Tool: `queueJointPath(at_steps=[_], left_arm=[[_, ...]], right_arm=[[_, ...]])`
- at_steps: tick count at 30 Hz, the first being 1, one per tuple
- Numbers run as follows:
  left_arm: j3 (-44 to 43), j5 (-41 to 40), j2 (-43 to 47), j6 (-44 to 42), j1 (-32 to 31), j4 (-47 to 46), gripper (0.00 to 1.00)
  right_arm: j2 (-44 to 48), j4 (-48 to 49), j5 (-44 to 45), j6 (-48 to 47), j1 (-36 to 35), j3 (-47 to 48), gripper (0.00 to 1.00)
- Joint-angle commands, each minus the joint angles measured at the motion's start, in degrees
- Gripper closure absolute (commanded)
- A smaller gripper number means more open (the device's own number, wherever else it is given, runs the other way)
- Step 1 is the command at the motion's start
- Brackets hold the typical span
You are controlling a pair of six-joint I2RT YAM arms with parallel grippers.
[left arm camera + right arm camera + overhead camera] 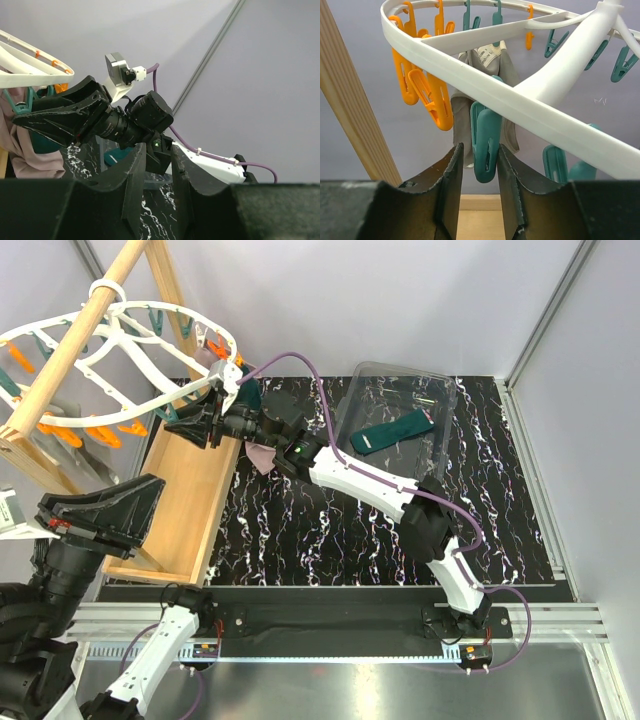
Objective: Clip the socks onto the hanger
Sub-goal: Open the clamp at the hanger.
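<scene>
Right gripper [479, 150] at the hanger [535, 107]
A teal peg [485, 132] hangs between its fingers, frame centre; whether they pinch it is unclear.

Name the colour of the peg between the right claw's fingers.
Teal peg; best seen from right wrist.
</scene>
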State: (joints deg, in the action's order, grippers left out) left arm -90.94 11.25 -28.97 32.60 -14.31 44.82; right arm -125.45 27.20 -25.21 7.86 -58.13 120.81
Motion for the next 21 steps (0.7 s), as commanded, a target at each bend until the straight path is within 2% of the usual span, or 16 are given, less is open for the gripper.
queueJointPath(at_steps=[1, 6, 7, 10, 15, 18, 21], left_arm=[[0.1, 1.6, -1.5, 2.0, -0.1, -2.7, 0.69], [-0.7, 1.0, -3.4, 4.5, -0.2, -1.1, 0.71], [-1.2, 0.3, -3.8, 4.8, -0.1, -0.5, 0.73], [-1.2, -1.1, -4.6, 6.3, -0.1, 0.4, 0.74], [0.6, -4.8, -4.7, 8.4, -0.2, 1.1, 0.74], [0.9, -8.0, -5.2, 8.6, -0.2, 2.5, 0.74], [1.2, -10.1, -6.7, 8.0, -0.2, 3.2, 0.74]], right_arm=[[0.7, 2.8, -1.3, 1.5, 0.0, 0.6, 0.61], [0.6, 1.9, -0.2, 2.7, 0.1, 1.2, 0.69], [0.6, 0.8, 0.2, 3.0, 0.1, 1.7, 0.8], [1.1, -0.5, 1.7, 5.0, 0.0, 1.6, 0.87], [3.5, -0.1, 3.5, 8.8, 0.1, -1.6, 0.94], [4.5, -2.1, 2.9, 10.1, 0.0, -1.4, 0.99], [5.3, -6.9, 3.2, 10.3, 0.0, 0.8, 1.0]])
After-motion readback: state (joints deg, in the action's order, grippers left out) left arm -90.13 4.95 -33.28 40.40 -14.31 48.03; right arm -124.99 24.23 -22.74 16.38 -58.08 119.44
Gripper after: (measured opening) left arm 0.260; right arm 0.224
